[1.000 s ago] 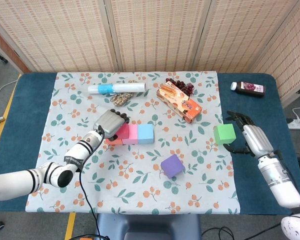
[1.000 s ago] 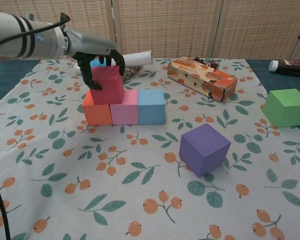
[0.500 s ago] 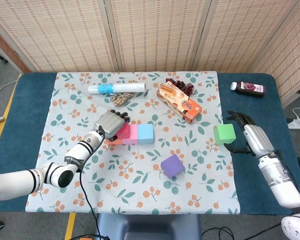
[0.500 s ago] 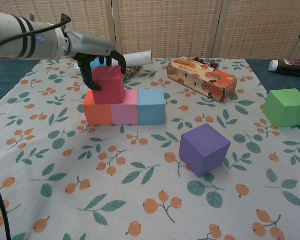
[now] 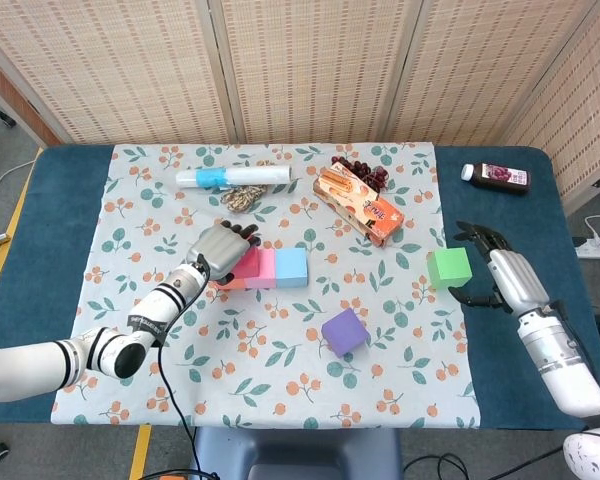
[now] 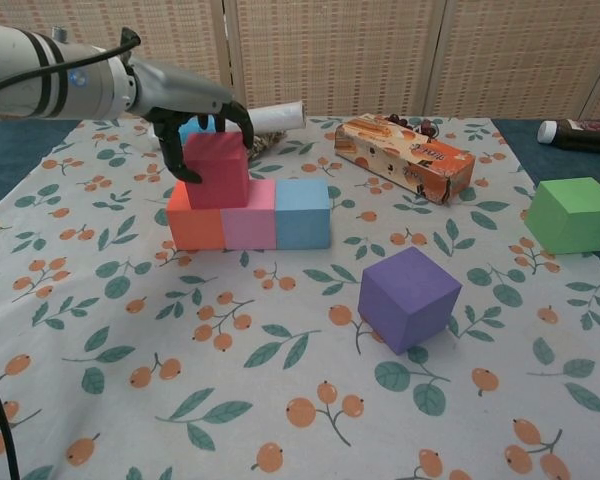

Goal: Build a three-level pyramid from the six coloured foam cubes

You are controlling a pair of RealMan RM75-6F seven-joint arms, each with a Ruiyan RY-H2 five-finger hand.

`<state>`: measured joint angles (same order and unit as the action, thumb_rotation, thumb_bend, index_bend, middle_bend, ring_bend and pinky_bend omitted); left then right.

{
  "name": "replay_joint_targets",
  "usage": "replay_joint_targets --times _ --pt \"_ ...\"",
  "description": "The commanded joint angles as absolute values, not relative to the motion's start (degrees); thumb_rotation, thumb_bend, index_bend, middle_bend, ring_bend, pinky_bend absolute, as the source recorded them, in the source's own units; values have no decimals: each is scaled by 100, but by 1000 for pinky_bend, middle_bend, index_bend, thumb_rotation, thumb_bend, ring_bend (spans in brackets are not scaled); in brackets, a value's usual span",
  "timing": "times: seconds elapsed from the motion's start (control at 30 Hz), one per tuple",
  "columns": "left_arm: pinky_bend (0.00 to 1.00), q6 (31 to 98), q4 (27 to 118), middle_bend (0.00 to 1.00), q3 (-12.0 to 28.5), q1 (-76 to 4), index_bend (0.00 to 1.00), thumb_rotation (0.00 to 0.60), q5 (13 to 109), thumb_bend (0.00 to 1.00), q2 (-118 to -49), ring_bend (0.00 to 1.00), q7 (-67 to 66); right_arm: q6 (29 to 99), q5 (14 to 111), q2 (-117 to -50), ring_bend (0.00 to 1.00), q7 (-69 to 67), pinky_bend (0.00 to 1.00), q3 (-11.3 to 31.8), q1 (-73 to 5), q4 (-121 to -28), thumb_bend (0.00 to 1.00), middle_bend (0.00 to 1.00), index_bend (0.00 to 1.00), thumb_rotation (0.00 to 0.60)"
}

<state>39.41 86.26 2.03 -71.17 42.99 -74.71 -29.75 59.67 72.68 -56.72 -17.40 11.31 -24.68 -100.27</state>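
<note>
An orange cube (image 6: 194,226), a pink cube (image 6: 249,221) and a light blue cube (image 6: 302,212) stand in a row on the cloth. A red cube (image 6: 217,169) sits on top, across the orange and pink ones, and my left hand (image 6: 192,112) grips it from above. From the head view the same hand (image 5: 220,250) covers the left end of the row (image 5: 290,266). A purple cube (image 6: 408,297) lies alone in front. The green cube (image 5: 448,267) sits at the right, with my right hand (image 5: 502,270) open just beside it.
An orange snack box (image 5: 359,204) with dark grapes (image 5: 362,171) behind it lies at the back. A white and blue roll (image 5: 233,176) and a small snack pile (image 5: 240,198) lie behind the row. A dark bottle (image 5: 495,176) rests on the blue table at the far right.
My left hand still holds the red cube on the bottom row. The right hand and the other cubes have stayed in place.
</note>
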Motion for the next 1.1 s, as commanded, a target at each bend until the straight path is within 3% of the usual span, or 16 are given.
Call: replay_joint_targets --times 0.03,0.3,0.53,0.67,0.87,1.1 --pt "226 3976 8676 55 220 -7101 210 600 4325 307 -7428 179 -2948 5975 7274 -5668 0 -1737 0 1130 -2463 -10033 177 182 0 600" --pt "225 4186 9032 0 381 -6884 190 600 4555 303 -7168 71 -2571 6018 7303 -5632 0 -1760 0 1126 -2428 -10063 178 182 0 600" --pt "199 5065 9752 0 594 -6012 184 600 5566 300 -6578 38 -1494 5958 7455 -5553 0 -1586 0 1015 -2427 -10121 159 182 0 600" --pt "182 5770 9917 0 525 -5397 196 600 6163 301 -6425 37 -1046 5729 7777 -5548 0 -1491 0 855 -2535 -10200 11 183 0 600" --pt "168 6339 10000 12 345 -4725 223 600 6568 301 -6356 37 -739 5121 8385 -5746 0 -1281 0 582 -2931 -10085 0 183 11 600" --pt "161 6406 10093 13 238 -4346 228 600 6834 305 -6298 36 -575 4321 8411 -6343 0 -744 0 521 -3551 -9626 0 181 37 600"
